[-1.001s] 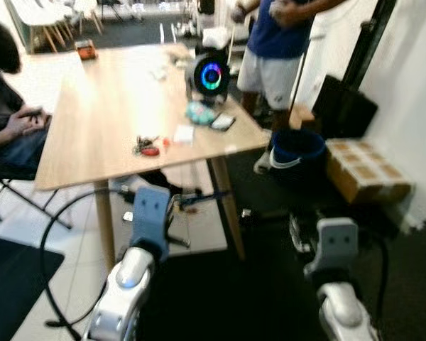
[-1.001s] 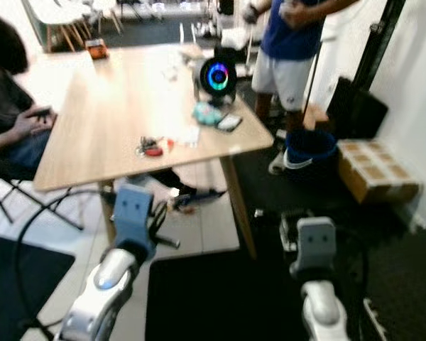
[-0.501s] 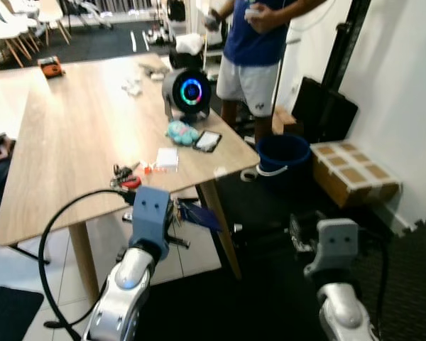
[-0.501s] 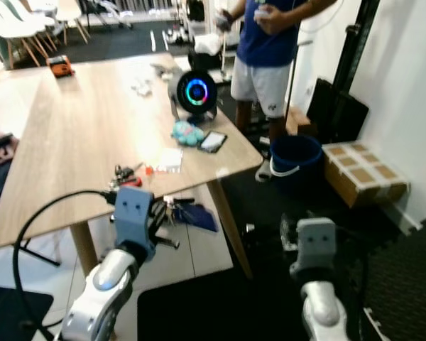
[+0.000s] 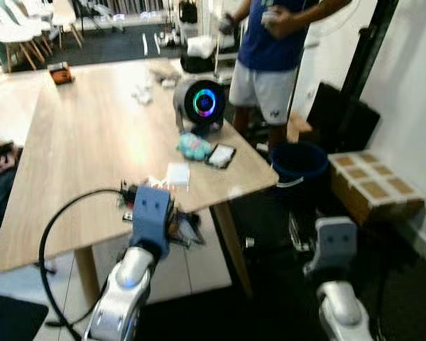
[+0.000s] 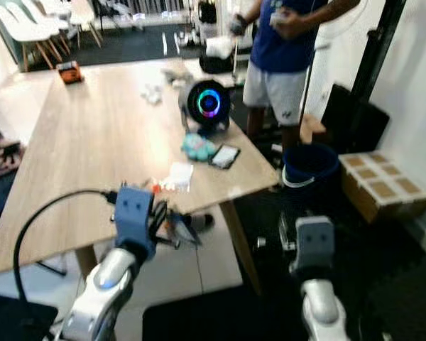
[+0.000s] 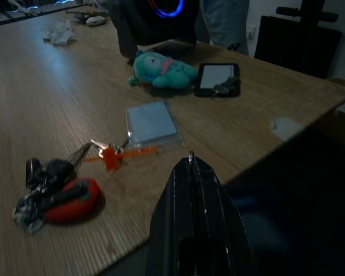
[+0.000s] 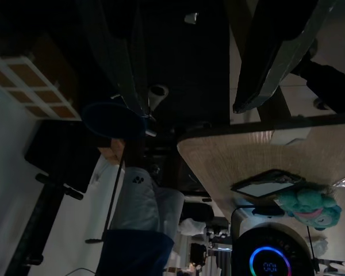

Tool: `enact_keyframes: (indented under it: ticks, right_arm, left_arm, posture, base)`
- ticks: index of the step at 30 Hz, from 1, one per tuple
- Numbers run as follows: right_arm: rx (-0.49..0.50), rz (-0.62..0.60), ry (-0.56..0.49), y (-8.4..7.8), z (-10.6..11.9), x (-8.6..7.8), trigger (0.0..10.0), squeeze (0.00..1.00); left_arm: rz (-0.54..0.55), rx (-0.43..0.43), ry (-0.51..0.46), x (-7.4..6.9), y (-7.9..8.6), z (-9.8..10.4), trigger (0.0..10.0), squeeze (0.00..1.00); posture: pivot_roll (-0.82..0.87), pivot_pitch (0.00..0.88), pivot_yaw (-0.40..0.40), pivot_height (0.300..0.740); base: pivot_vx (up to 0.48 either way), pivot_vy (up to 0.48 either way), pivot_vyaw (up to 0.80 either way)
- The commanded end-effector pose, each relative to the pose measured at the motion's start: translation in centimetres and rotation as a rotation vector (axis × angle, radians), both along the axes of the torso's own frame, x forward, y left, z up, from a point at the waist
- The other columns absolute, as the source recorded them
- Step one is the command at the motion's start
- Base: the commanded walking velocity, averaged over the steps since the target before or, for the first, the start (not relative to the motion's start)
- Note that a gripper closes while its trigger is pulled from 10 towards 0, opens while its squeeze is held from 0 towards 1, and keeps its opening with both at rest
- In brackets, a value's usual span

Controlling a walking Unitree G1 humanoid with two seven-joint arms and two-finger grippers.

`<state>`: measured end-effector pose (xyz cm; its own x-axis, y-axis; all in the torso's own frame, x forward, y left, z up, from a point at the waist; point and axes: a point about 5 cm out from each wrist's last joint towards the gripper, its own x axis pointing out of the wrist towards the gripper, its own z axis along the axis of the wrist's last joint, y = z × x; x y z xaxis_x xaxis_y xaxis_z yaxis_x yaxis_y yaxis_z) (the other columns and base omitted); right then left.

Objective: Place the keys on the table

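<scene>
My left gripper [image 6: 173, 226] is shut and held just off the near edge of the wooden table [image 5: 78, 135]. A bunch of keys with a flat pouch [image 5: 187, 231] dangles from it below the tabletop. In the left wrist view the shut fingers [image 7: 191, 172] point across the table edge. Beyond them lie another key bunch with a red fob [image 7: 56, 192], an orange-tagged key [image 7: 112, 154] and a pale card [image 7: 151, 123]. My right gripper [image 8: 190, 109] is open and empty, hanging low to the right of the table.
On the table stand a round speaker with a glowing ring [image 5: 202, 103], a teal plush [image 5: 193, 145] and a phone [image 5: 221, 155]. A person [image 5: 270, 50] stands at the far right corner. A blue bucket [image 5: 298, 160] and a cardboard box [image 5: 373, 188] sit on the dark floor.
The whole picture has shifted, so the camera has moved and the table now looks closer. The left gripper with the hanging keys is now at the table's near edge.
</scene>
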<state>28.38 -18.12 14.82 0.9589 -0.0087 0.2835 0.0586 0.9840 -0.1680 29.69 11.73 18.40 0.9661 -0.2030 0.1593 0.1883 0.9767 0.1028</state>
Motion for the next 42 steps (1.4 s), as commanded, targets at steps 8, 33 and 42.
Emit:
enact_keyframes:
  ticks: [8,33,42]
  right_arm:
    - [0.002,-0.009,0.006,-0.3,-0.2,0.0,10.0,0.0]
    - [0.002,-0.008,0.004,-0.3,-0.2,0.1,10.0,0.0]
    - [0.006,-0.002,0.0,0.1,-0.1,0.3,10.0,0.0]
  left_arm:
    - [0.006,0.002,-0.012,0.0,-0.1,0.2,10.0,0.0]
    - [-0.007,0.006,-0.054,0.1,-0.5,1.4,10.0,0.0]
    - [-0.104,0.23,-0.141,0.0,-3.6,1.9,10.0,0.0]
  posture:
    - [-0.02,0.169,0.087,0.74]
    - [-0.02,0.163,0.088,0.74]
    - [-0.02,0.165,0.09,0.74]
  base:
    - [0.307,0.0,0.0]
    - [0.219,0.0,0.0]
    - [0.0,0.0,0.0]
